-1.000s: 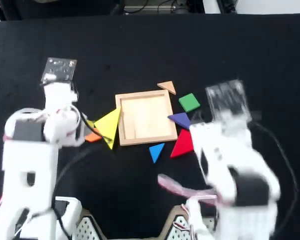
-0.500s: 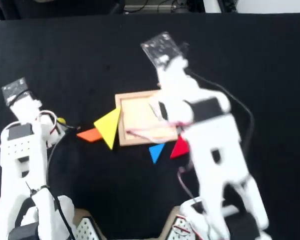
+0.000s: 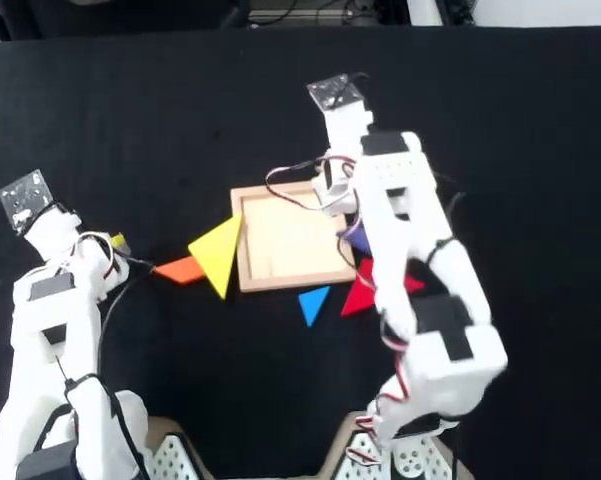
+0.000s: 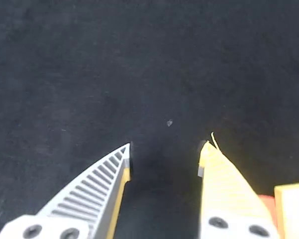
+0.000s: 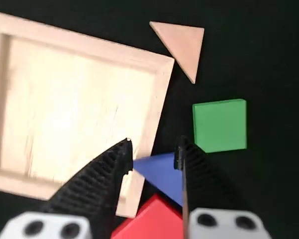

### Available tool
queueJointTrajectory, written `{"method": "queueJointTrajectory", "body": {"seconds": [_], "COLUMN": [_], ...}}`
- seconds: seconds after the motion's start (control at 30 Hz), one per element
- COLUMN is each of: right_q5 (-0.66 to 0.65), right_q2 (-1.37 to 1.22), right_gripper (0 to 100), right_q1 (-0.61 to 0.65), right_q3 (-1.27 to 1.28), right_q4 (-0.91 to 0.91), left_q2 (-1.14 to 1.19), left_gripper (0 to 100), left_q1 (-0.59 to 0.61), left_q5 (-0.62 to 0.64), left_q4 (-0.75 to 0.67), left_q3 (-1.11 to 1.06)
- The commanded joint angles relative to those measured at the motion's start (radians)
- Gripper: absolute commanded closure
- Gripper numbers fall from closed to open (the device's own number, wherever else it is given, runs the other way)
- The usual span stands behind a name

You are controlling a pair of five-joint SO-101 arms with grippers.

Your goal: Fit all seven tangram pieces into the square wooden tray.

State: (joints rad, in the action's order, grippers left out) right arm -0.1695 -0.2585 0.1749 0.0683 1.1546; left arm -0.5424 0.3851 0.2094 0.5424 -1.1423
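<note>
Zero seated in tray (image 5: pixel 159 99). With right gripper (image 5: pixel 154 149) narrowly parted astride blue triangle (image 5: pixel 161 174) tip, lower squarely, clear rim, pinch. Left gripper (image 4: pixel 164 154) spread, empty.

You have a square tray of pale bare wood (image 5: pixel 161 94), a small triangle of unpainted wood (image 5: pixel 181 42), a green square piece (image 5: pixel 220 125) painted smooth and matt, a black table cover of matt cloth (image 3: pixel 530 120), your right gripper (image 5: pixel 154 149) in ribbed black plastic.

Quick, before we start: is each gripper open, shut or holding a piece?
Left gripper: open, holding nothing.
Right gripper: open, over the dark blue piece.
</note>
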Motion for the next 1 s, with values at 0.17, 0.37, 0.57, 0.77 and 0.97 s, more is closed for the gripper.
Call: {"method": "queueJointTrajectory", "body": {"seconds": [0.17,0.37,0.57,0.77,0.97], "right_q5": [0.123,0.123,0.123,0.123,0.146], "right_q2": [-0.168,-0.255,-0.283,-0.285,-0.285], "right_gripper": [84.2,84.3,84.4,96.6,98.7], "right_q1": [-0.008,0.002,0.015,0.029,0.034], "right_q3": [-0.202,-0.249,-0.249,-0.242,-0.243], "right_q4": [-0.012,-0.009,-0.014,-0.006,0.064], "left_q2": [-0.003,-0.003,-0.003,-0.003,-0.003], "left_gripper": [84,84,84,84,84], "left_q1": [-0.05,-0.051,-0.051,-0.05,-0.047], "left_q5": [0.003,0.003,0.003,0.003,0.005], "left_q4": [-0.078,-0.078,-0.084,-0.084,-0.084], "left_q3": [-0.024,-0.022,-0.024,-0.025,-0.025]}}
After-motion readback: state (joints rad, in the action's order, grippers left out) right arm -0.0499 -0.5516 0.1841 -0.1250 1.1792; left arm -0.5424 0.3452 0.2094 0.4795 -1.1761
